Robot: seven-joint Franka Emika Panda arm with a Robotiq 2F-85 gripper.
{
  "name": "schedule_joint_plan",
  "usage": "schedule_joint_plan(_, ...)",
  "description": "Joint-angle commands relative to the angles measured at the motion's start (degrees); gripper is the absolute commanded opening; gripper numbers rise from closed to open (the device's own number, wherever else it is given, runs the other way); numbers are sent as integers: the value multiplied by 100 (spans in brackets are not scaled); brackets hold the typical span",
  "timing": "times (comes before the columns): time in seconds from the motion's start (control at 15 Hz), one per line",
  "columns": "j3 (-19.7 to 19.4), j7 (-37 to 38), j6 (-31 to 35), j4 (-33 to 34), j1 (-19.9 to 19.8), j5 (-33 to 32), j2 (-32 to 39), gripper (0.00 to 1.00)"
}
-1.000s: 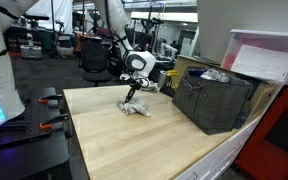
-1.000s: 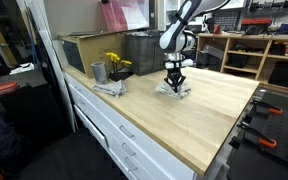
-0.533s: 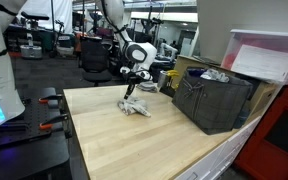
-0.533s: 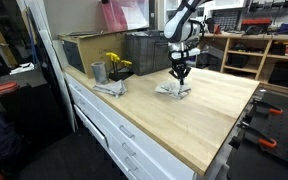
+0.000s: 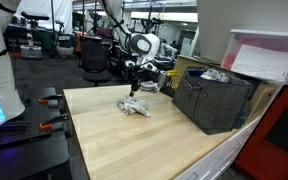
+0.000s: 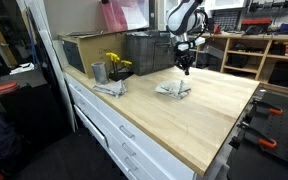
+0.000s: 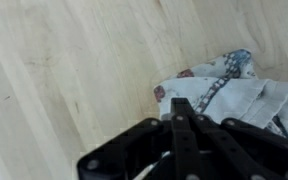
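A crumpled white cloth with a checked and red pattern (image 5: 134,106) (image 6: 174,89) lies on the wooden tabletop (image 5: 154,140). My gripper (image 5: 135,88) (image 6: 185,68) hangs in the air above it, apart from it. Its fingers are pressed together with nothing between them. In the wrist view the shut black fingertips (image 7: 181,105) point down at the cloth (image 7: 246,95), which lies to the right of them on bare wood.
A black crate (image 5: 214,100) (image 6: 144,50) stands at one end of the table, with a pale lidded bin (image 5: 269,55) behind it. A metal cup (image 6: 98,72), some yellow and black things and a second cloth (image 6: 109,88) sit near the table's edge.
My gripper was down on the cloth a second ago and has risen up and to one side, still shut and empty. The cloth stays on the table.
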Motion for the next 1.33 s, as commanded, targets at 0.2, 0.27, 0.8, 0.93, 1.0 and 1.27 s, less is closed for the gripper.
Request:
schedule_joint_plan(0.2, -49, -672, 544, -94, -184, -523, -324, 0)
schedule_joint_plan(0.27, -42, -737, 704, -149, -201, -517, -394, 0)
schedule_joint_plan(0.8, -35, -665, 1492, -1147, -83, -564, -1452, 0)
schedule_joint_plan(0.93, -15, -557, 1668, -1630, -19, -629, -1872, 0)
schedule_joint_plan(1.0, 6, -503, 1713, -1893, 10, -652, -2103, 0)
schedule_joint_plan(1.27, 89, -209, 1635, -2695, 40, -919, -2938, 0)
